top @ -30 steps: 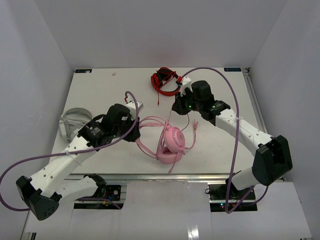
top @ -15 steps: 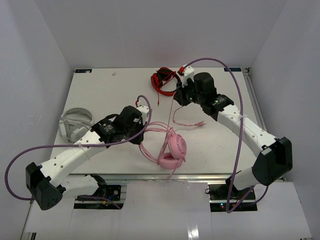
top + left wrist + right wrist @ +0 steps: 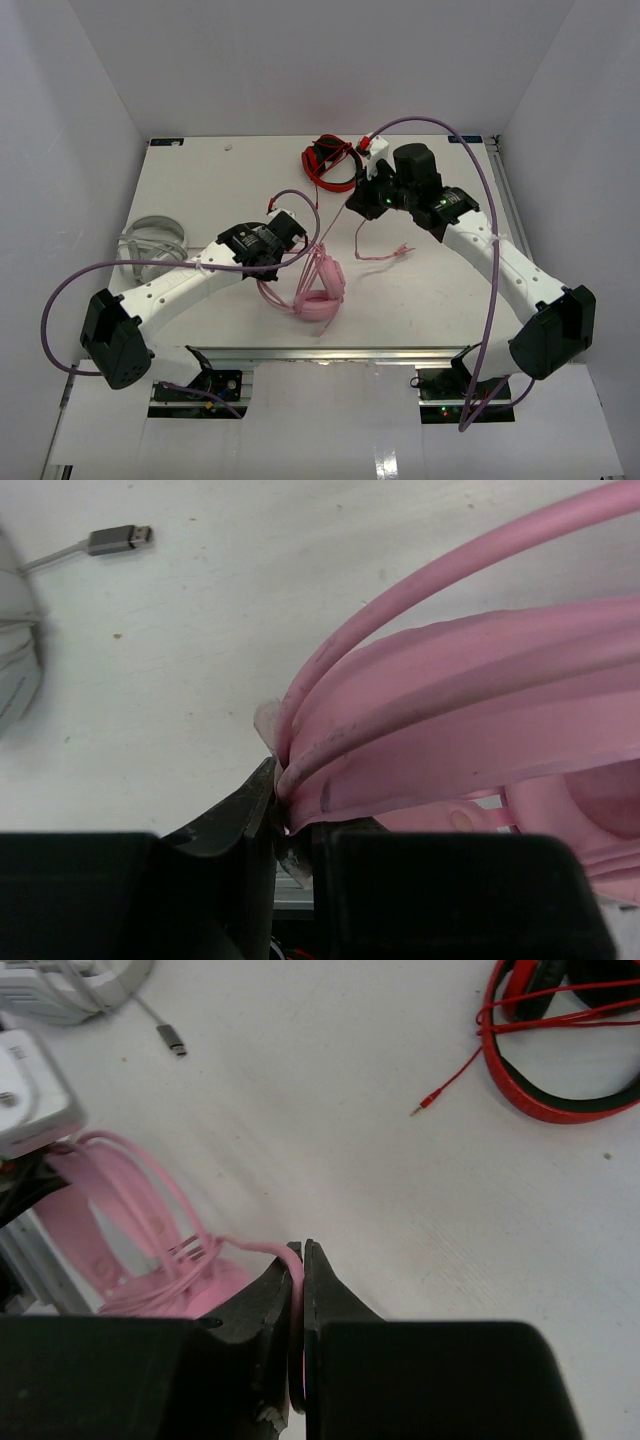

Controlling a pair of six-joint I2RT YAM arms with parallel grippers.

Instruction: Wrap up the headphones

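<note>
The pale pink headphones [image 3: 318, 288] lie at the front middle of the table. My left gripper [image 3: 296, 250] is shut on their pink headband [image 3: 450, 715], which fills the left wrist view above the gripper [image 3: 283, 795]. My right gripper [image 3: 366, 203] is behind and to the right, shut on the thin pink cable [image 3: 385, 256]. In the right wrist view the cable [image 3: 250, 1247] runs from the headphones [image 3: 140, 1260] into the closed gripper [image 3: 299, 1256]. The cable's loose end trails on the table right of the headphones.
Red-and-black headphones [image 3: 330, 160] lie at the back middle, close behind my right gripper, and show in the right wrist view [image 3: 560, 1080]. Grey-white headphones [image 3: 148, 245] lie at the left, with their USB plug [image 3: 120, 538] on the table. White walls enclose the table.
My left arm has swung inward and the headphones have turned and shifted left in its grip. My right gripper has lifted slightly back and right, drawing the cable with it.
</note>
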